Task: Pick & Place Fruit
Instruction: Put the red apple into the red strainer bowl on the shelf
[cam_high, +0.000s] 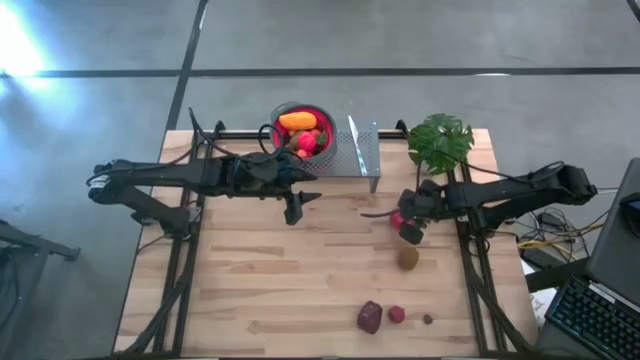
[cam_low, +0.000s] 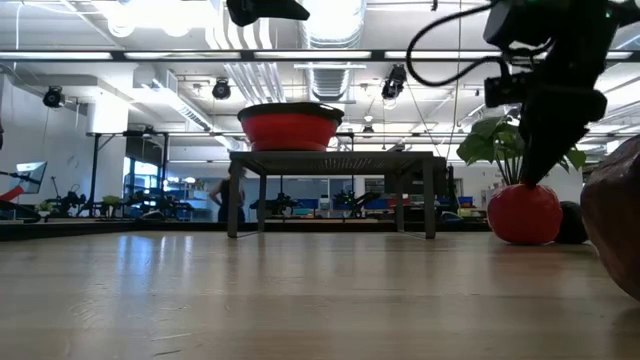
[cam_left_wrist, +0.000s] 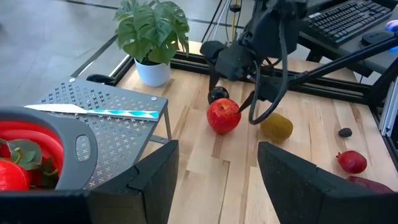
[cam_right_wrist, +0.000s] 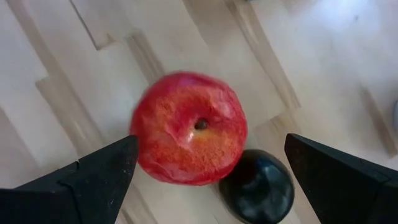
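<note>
Hovering over a red apple (cam_right_wrist: 188, 129)
The right claw (cam_right_wrist: 211, 165) is hanging spread wide above it on the bench (cam_high: 260, 290); the left claw (cam_left_wrist: 217, 165) is waiting, parted and empty, beside the bowl (cam_high: 303, 131).

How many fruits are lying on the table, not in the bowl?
6: red apple and black fruit under the right hand, kiwi nearby, maroon fruit, red berry and small dark one along the front edge.
</note>
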